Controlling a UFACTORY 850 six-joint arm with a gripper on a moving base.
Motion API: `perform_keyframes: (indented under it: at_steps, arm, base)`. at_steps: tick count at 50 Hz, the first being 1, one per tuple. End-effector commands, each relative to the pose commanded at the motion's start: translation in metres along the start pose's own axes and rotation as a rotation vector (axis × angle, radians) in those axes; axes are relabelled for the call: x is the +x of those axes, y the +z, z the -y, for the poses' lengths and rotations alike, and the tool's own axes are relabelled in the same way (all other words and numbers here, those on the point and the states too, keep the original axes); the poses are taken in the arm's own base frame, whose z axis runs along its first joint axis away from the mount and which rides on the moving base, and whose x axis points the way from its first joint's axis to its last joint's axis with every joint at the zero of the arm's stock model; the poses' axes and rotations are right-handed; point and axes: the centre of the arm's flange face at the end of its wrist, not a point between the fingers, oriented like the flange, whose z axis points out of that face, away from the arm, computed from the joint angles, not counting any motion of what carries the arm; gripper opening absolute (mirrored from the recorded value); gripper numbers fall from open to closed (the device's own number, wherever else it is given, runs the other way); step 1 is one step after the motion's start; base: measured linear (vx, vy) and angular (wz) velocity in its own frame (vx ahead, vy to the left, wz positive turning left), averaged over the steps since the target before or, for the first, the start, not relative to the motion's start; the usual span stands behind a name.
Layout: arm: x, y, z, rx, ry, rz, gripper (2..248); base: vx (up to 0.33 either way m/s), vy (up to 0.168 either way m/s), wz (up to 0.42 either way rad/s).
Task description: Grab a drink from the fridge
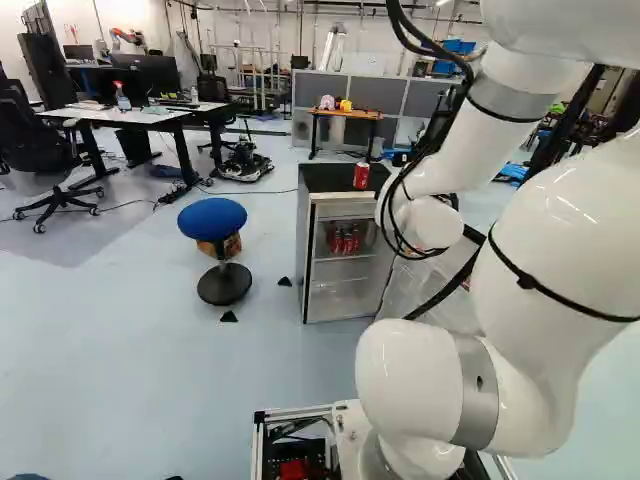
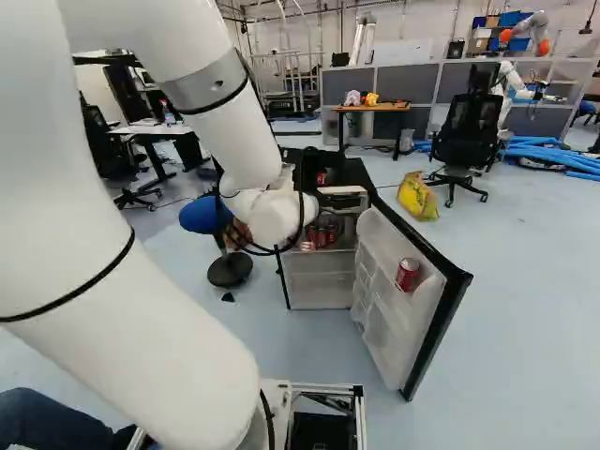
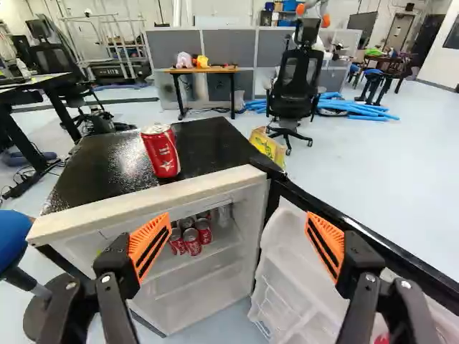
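The small fridge (image 1: 302,250) stands with its door (image 2: 427,309) swung open. Several red cans (image 3: 190,238) sit together on its upper shelf, also seen through the opening in the left base view. One more red can (image 3: 161,152) stands upright on the black fridge top, and another red can (image 2: 407,274) is in the door's shelf. In the wrist view my gripper (image 3: 231,242) is open with nothing gripped; the shelf cans lie ahead, between the lines of its fingers, and the door is beside one finger. The wrist hides the gripper in the base views.
A blue stool (image 1: 212,218) stands beside the fridge, opposite the door side. Behind are a yellow bag (image 2: 417,196), a black office chair (image 2: 469,127), a small wooden table (image 3: 204,70) and grey partitions. Another robot (image 2: 511,82) is far back. Desks stand at the left base view's left.
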Motion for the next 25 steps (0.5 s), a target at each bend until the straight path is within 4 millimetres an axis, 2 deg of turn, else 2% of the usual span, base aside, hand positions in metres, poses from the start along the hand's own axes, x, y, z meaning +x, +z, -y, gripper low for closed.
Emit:
perform_keyframes:
  at_steps: [25]
  arm:
    - [0.016, 0.002, -0.032, -0.075, 0.020, 0.057, 247]
  base:
    - [0.000, 0.000, 0.000]
